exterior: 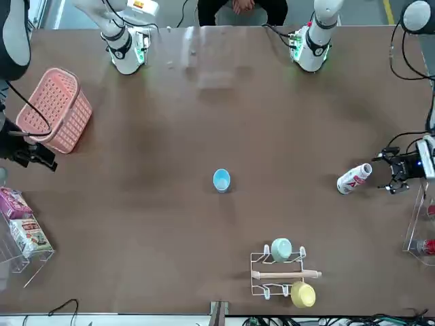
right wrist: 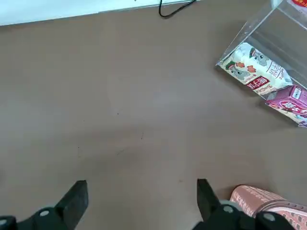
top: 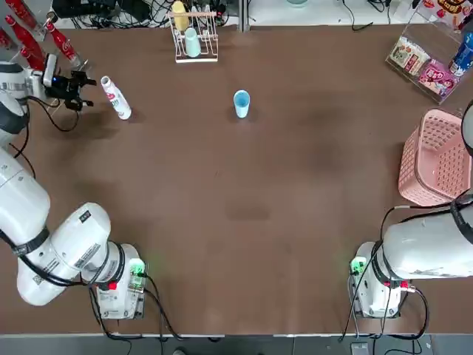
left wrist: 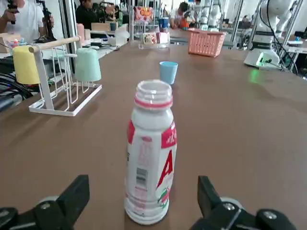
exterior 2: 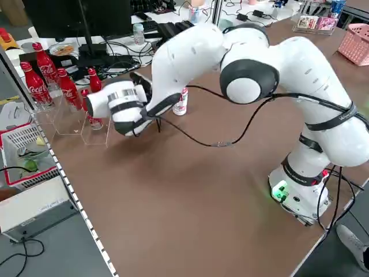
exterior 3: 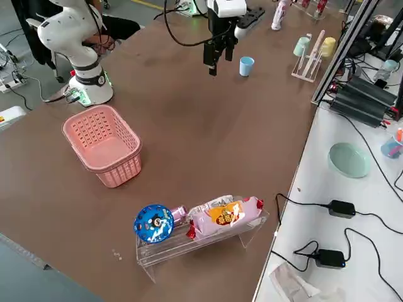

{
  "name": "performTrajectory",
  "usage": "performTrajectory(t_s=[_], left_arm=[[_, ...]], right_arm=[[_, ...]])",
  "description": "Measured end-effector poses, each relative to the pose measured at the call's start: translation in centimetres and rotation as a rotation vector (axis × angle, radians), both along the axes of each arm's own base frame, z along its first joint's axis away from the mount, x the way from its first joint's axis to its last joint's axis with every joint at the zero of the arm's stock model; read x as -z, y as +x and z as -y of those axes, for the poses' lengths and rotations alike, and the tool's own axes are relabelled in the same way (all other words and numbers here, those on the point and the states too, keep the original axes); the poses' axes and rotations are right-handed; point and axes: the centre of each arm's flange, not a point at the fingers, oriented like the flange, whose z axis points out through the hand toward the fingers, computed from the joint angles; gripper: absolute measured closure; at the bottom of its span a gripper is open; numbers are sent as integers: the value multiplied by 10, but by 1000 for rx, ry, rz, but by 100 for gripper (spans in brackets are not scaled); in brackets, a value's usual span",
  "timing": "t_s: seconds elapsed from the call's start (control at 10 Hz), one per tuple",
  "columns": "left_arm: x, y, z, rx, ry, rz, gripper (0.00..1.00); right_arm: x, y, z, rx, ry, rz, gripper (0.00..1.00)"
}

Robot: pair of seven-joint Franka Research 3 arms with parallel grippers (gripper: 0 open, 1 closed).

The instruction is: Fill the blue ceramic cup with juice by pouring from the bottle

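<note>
The bottle (top: 116,97) stands upright on the tabletop (top: 244,214) in the upper left of the top view, its mouth open with no cap showing in the left wrist view. The blue ceramic cup (top: 242,103) stands upright near the upper middle of that view, well apart from the bottle; whether it holds any juice cannot be told. The left gripper (top: 80,90) sits just beside the bottle at its level, fingers (left wrist: 72,199) spread wide and released, grasping nothing. In the left wrist view the bottle stands centred ahead of the gap between the fingers, not yet between them, with the cup farther off behind it. This would fit either a reach toward the bottle before a pour or a withdrawal after setting it down; the pictures do not settle which. The right gripper (exterior 3: 215,56) hangs above the tabletop at the right of the top view, near the pink basket (top: 434,157), its fingers also spread and empty.
</note>
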Motion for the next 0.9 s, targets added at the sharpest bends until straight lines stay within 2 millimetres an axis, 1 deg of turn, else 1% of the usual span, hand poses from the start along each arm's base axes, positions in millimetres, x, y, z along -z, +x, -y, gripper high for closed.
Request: performTrajectory(t_s=[0.1, 0.2, 0.3, 0.4, 0.5, 0.7, 0.8, 0.9], left_arm=[[-31, 8, 2, 4, 51, -5, 0], [-67, 19, 13, 7, 116, -33, 0], [-103, 32, 34, 9, 173, -62, 0], [-136, 47, 63, 9, 227, -77, 0], [-161, 62, 97, -2, 275, -84, 0], [-192, 83, 167, -42, 340, -126, 0], [-206, 91, 202, -67, 373, -165, 0], [-218, 97, 231, -103, 418, -196, 0]], right_arm=[[0, 0, 0, 0, 0, 0, 0], [0, 0, 0, 1, 0, -1, 0], [1, 0, 0, 1, 0, -2, 0], [1, 0, 0, 0, 0, -4, 0], [2, 0, -1, -1, 0, -5, 0], [2, -1, -1, -1, 0, -5, 0], [1, -1, -1, -1, 0, -4, 0], [1, -1, -1, -1, 0, -4, 0]])
